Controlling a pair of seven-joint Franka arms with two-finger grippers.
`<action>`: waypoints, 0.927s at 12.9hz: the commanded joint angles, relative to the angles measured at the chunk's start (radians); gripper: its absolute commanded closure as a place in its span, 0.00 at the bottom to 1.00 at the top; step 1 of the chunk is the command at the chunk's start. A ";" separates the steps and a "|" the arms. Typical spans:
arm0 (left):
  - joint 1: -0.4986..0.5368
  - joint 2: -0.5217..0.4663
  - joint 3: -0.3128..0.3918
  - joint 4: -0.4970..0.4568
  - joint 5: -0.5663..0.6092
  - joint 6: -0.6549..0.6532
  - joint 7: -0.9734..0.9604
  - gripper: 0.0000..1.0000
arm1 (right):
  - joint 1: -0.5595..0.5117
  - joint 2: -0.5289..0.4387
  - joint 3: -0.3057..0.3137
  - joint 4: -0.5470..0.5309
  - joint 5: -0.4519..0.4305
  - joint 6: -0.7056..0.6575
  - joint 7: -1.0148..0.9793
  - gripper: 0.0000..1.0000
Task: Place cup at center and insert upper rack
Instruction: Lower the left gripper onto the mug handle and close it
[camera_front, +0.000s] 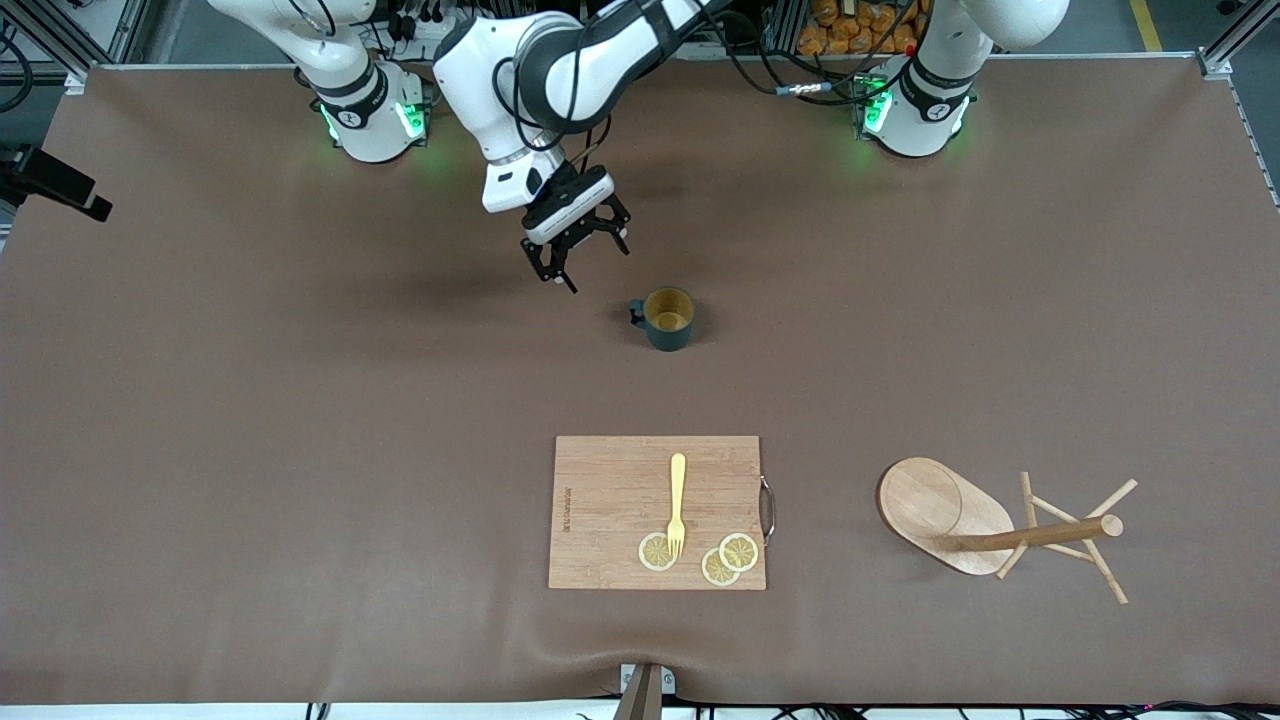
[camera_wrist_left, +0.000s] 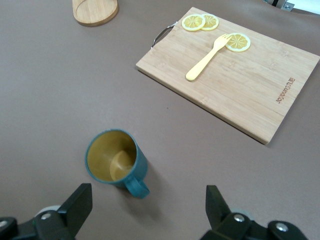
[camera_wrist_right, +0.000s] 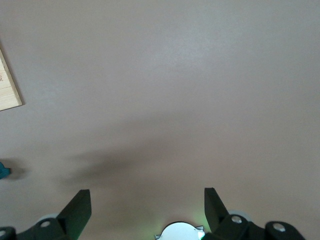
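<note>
Jaws gape: left pair near cup (camera_front: 668, 318), right pair over table (camera_front: 300, 420).

Open brown table (camera_front: 250, 400) with three obstacles, set well apart.

The left gripper (camera_front: 585, 262), jaws spread wide, hung over bare table near a small dark teal mug (camera_front: 668, 318), with open surface all round the mug. Nearer the camera lay a rectangular wooden cutting board (camera_front: 610, 500) carrying a yellow fork (camera_front: 677, 500) and lemon slices (camera_front: 657, 551). Toward the left arm's end, a light wooden mug tree (camera_front: 1000, 530) lay tipped over, its thin pegs jutting outward. Broad bare gaps separated all three.
</note>
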 joint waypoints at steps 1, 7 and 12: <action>-0.046 0.097 0.051 0.092 0.019 -0.004 -0.035 0.00 | -0.021 0.009 0.012 0.019 0.003 0.001 -0.004 0.00; -0.112 0.171 0.121 0.094 0.019 0.004 -0.052 0.00 | -0.040 0.011 0.010 0.019 0.008 0.004 -0.007 0.00; -0.133 0.232 0.147 0.092 0.019 0.021 -0.132 0.00 | -0.035 0.017 0.012 0.019 0.016 0.017 -0.007 0.00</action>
